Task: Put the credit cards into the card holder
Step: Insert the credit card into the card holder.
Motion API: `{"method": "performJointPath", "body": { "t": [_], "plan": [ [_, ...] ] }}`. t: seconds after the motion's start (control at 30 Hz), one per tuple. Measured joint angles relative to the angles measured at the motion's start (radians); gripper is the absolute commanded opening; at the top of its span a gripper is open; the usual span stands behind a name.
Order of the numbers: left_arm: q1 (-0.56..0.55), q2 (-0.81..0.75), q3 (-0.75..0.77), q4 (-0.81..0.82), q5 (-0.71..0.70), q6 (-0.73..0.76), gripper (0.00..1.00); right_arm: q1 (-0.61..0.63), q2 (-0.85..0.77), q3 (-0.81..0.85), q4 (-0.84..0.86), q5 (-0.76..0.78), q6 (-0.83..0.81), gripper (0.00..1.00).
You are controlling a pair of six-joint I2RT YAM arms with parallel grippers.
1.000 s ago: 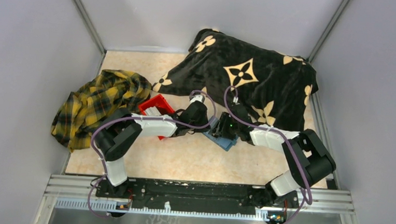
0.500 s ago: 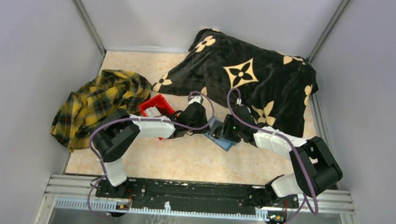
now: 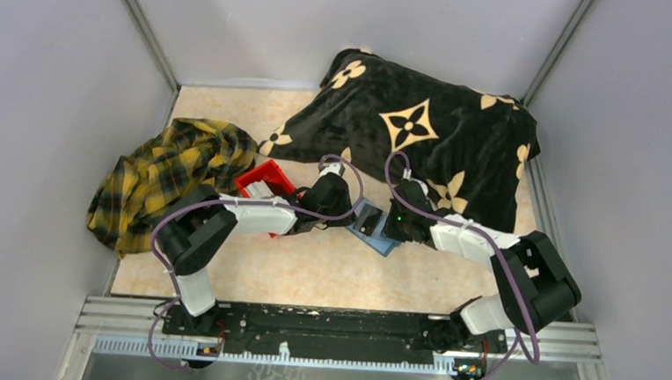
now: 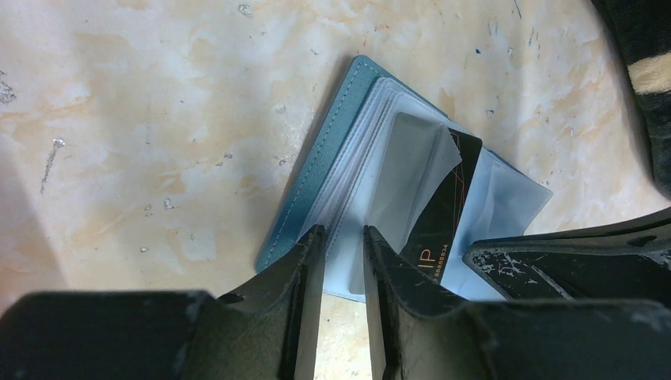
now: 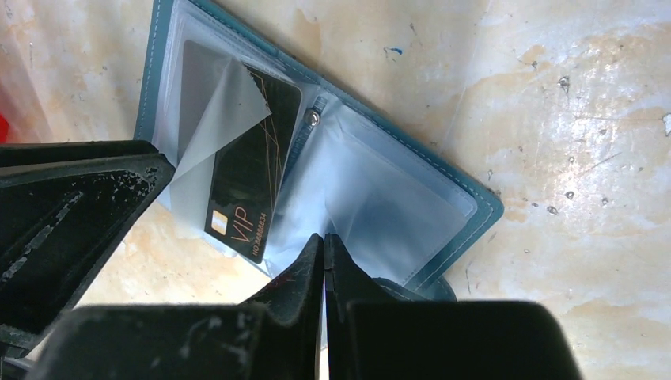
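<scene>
Table state: the card holder [image 3: 372,227] lies open and flat on the mottled beige table [image 3: 310,268], mid-table, between your two grippers.

Contents: one black credit card [image 5: 253,158] marked "VIP" sits on the half nearer the left arm. It is partly under a clear sleeve whose loose corner is folded over it. The card's lettered end sticks out past the sleeve.

Left gripper [image 4: 342,231]: jaws stand narrowly apart. The fingertips [image 4: 312,237] are at the near edge of the holder's sleeves, just beside the teal cover. A pale sleeve shows in the gap. You cannot tell from the wrist view whether anything is pinched.

Right gripper [image 5: 324,236]: jaws pressed fully together. The tips meet at the edge of the clear sleeve on the other half of the holder. Whether a sleeve is caught between them cannot be told.

Surroundings: a red bin [image 3: 262,181] sits just behind the left forearm. A yellow plaid cloth [image 3: 166,180] lies at the left edge. A black cloth with tan flowers [image 3: 424,125] fills the far right corner.
</scene>
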Motion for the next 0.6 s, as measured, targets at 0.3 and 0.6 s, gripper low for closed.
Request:
{"method": "performJointPath", "body": {
  "t": [0.3, 0.6],
  "plan": [
    [0.002, 0.001, 0.0, 0.002, 0.005, 0.0, 0.36, 0.004, 0.053, 0.056, -0.027, -0.005, -0.019, 0.0],
    [0.008, 0.0, 0.0, 0.005, 0.008, 0.0, 0.39, 0.033, 0.116, 0.111, -0.024, 0.008, -0.023, 0.0]
  ]
}}
